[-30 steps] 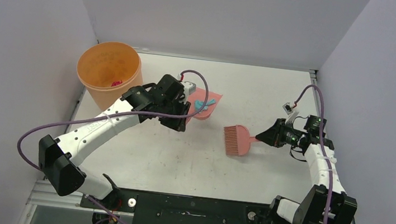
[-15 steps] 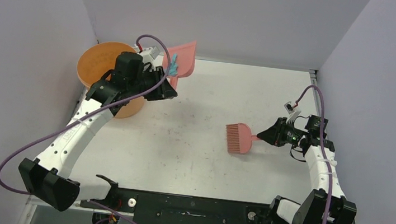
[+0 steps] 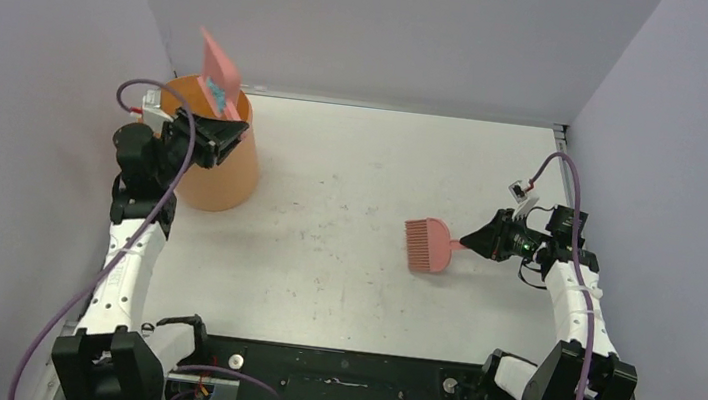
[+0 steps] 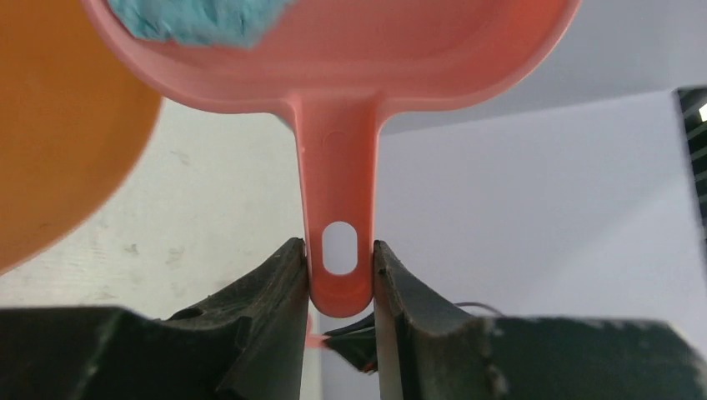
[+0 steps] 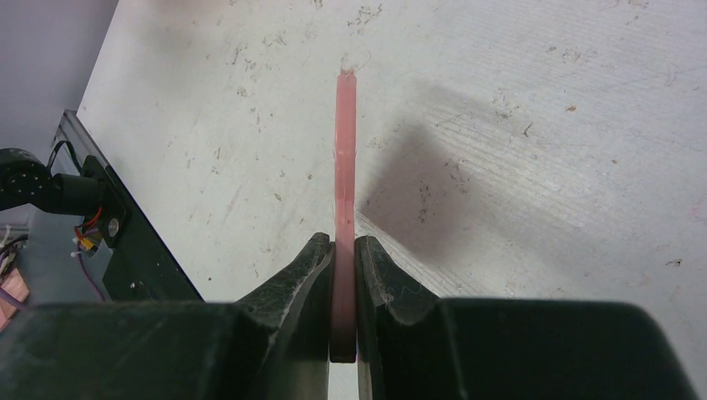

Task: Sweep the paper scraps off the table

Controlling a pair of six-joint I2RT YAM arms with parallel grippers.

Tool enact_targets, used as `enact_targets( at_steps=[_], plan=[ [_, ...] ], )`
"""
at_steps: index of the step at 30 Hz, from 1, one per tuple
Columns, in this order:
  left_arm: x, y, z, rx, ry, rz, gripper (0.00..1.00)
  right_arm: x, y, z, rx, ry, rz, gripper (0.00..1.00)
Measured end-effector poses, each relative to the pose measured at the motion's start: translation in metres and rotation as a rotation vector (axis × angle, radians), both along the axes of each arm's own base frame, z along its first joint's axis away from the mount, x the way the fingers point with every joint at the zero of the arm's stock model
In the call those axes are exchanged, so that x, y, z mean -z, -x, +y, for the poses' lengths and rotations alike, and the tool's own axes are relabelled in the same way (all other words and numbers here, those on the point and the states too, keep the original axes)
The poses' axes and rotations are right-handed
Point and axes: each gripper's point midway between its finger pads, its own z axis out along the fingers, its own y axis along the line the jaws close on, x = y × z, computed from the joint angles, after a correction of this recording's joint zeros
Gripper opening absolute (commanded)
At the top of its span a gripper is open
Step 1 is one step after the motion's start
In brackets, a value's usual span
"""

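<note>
Left gripper (image 4: 338,254) clamps the dustpan (image 4: 350,58) handle, pan tilted over the bucket (image 3: 222,170) at ten o'clock on the table (image 3: 341,279), teal paper scraps (image 4: 200,17) inside. Right gripper (image 5: 343,250) pinches the brush (image 3: 425,245) near three o'clock.

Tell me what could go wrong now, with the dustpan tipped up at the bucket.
1. The dustpan is tilted steeply by the rim of the orange bucket, not clearly over its opening, so the teal scrap may drop outside.
2. The left gripper pinches only the tip of the thin handle between its fingers, so the pan could swivel or slip.
</note>
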Motion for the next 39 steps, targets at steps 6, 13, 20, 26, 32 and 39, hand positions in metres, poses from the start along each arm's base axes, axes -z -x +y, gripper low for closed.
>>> enact_targets(
  at_steps=[6,13,20,26,32,39],
  plan=[
    [0.016,-0.009,0.027,-0.073,0.389,0.019,0.00,0.001,0.000,0.000,0.000,0.000,0.001,0.05],
    [-0.017,0.005,0.021,-0.015,0.435,-0.061,0.00,0.001,0.001,0.000,0.000,0.000,0.003,0.05],
    [-0.042,0.012,0.018,0.010,0.349,-0.146,0.00,0.001,0.001,0.000,0.000,0.000,0.003,0.05],
    [-0.038,0.013,0.013,0.024,0.306,-0.128,0.00,0.001,0.001,0.000,0.000,0.000,0.002,0.05],
    [-0.041,0.014,-0.004,0.054,0.221,-0.128,0.00,0.001,0.001,0.000,0.001,0.000,0.003,0.05],
    [-0.021,0.022,-0.048,0.127,0.085,-0.091,0.00,0.001,0.001,0.000,0.002,0.002,0.000,0.05]
  ],
)
